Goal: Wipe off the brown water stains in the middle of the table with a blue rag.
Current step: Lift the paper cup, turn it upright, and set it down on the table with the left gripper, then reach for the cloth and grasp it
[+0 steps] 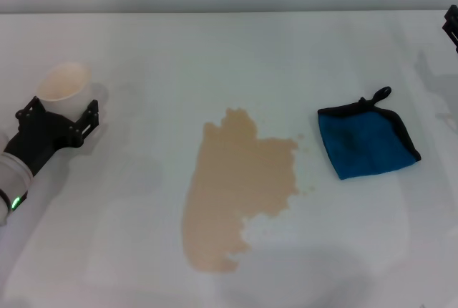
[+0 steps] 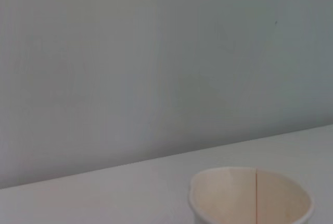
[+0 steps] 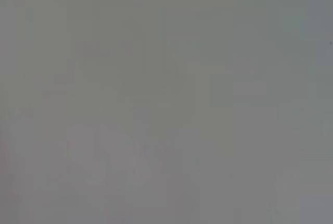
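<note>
Go for the rag (image 1: 368, 141) first, flat near the table's (image 1: 143, 251) right edge, just beside the stain (image 1: 236, 190) in the middle. Left gripper (image 1: 68, 111) near the left edge, opening around a cup (image 1: 62, 82). Right gripper (image 1: 451, 25) at the far right corner, fingers impossible to tell. Pinch a rag edge, then rub across the whole stain.

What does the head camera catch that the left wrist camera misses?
Only the head view shows the brown stain, the blue rag lying flat to its right, the left gripper around the cup, and a bit of the right gripper at the far right edge. The left wrist view shows the cup's inside, empty. Both show the paper cup and the white table.
</note>
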You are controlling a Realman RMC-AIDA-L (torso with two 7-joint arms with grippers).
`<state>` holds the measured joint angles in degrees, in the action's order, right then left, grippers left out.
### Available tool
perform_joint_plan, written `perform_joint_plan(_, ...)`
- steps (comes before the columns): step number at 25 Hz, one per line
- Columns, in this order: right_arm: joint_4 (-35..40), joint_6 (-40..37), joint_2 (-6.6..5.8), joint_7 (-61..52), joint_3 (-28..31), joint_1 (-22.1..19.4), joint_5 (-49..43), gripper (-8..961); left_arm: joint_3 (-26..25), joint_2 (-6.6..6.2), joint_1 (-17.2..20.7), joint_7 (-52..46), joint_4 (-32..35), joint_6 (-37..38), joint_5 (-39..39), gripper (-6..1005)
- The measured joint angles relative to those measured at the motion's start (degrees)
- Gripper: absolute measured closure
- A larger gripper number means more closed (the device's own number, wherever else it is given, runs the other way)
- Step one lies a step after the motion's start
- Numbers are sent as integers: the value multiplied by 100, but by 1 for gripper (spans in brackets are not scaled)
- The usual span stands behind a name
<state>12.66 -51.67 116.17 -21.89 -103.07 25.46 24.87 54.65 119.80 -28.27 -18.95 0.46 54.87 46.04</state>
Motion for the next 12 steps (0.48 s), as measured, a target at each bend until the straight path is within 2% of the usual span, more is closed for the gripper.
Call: perform_joint_plan(12, 0, -57, 3, -12, -141, -16, 1, 112, -25, -3, 144, -26, -62, 194, -43, 158)
